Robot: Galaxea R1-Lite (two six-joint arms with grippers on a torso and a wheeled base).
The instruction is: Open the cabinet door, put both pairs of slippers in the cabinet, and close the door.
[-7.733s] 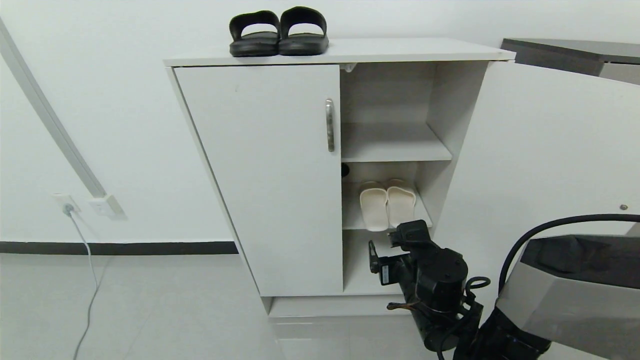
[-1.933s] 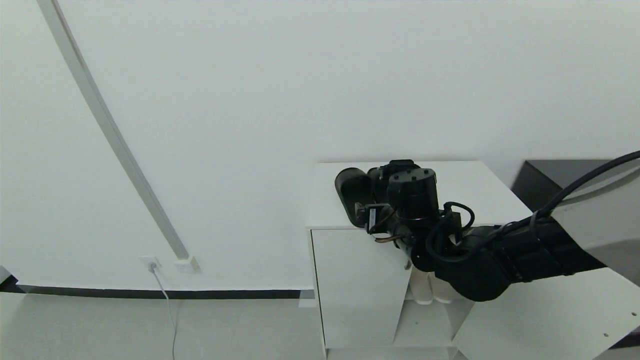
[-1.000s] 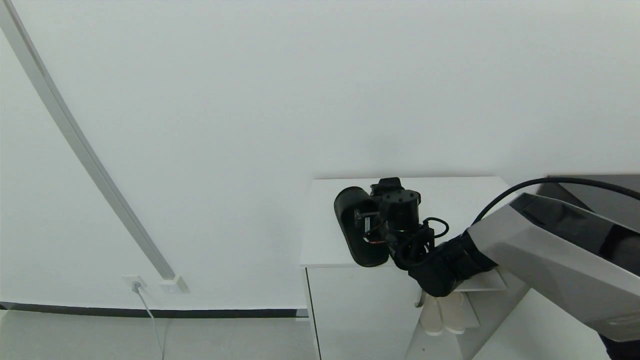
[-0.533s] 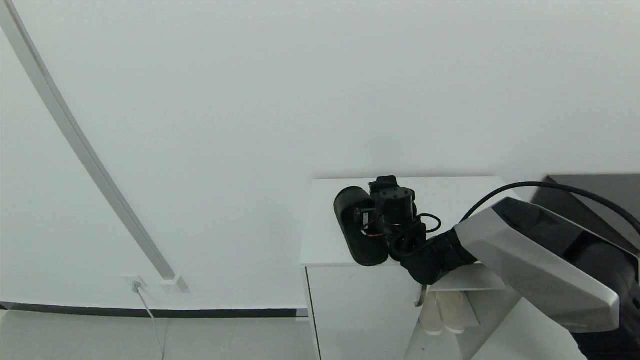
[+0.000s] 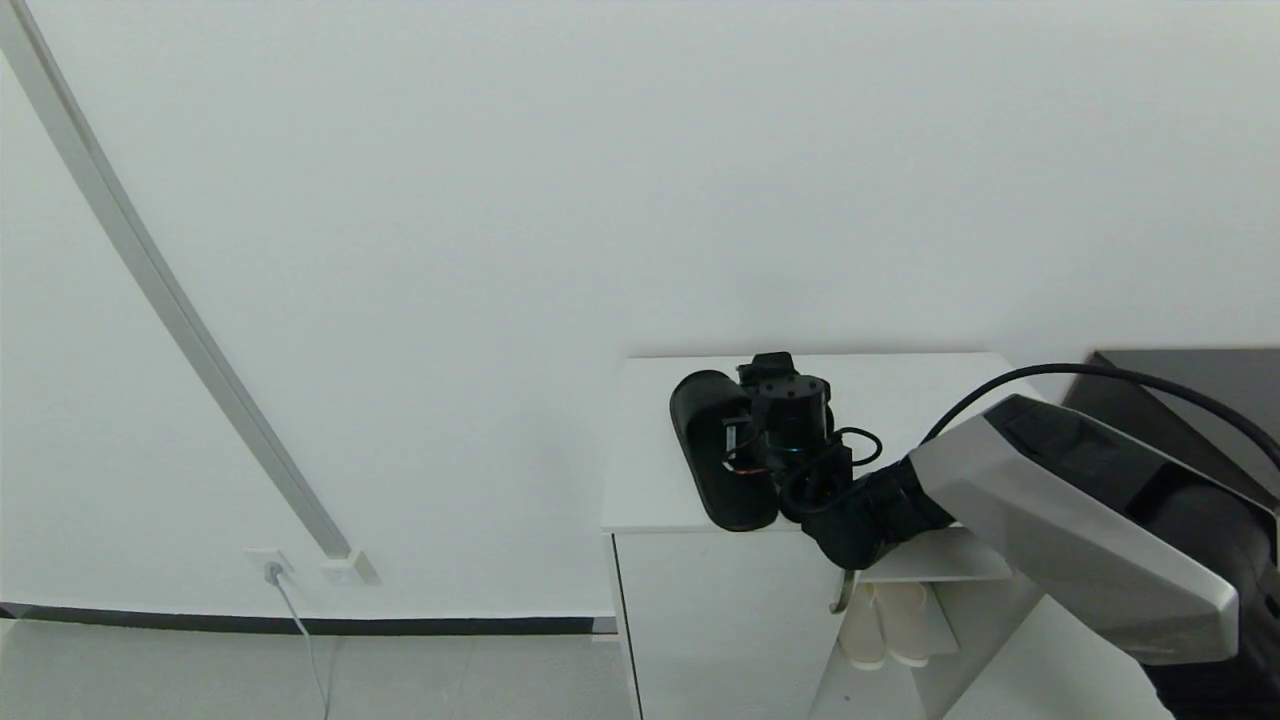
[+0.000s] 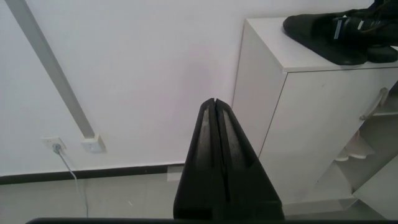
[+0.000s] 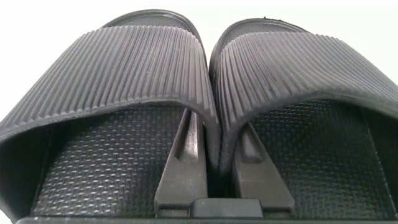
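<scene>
Here, grips the black slippers with the right gripper: sets one slim dark finger inside each shoe, under its ribbed rubbery strap, and pinches the two touching inner walls between the fingers. Shows fine cross-hatched footbeds below the straps. Rests the pair side by side, soles down, on the smooth white top surface of the cabinet, just right of centre in the head view, heels at the front edge.

Holds the left gripper well apart from the cabinet's side panel, empty, its two flat black fingers pressed together with only a thin seam between them.

Has the right-hand door swung open at the lower right of the head view, beside a curved metal handle. Houses the white slippers, smooth and rounded, side by side inside, under a flat white shelf.

Carries a slanted grey conduit and a small socket on the plain wall at left.
</scene>
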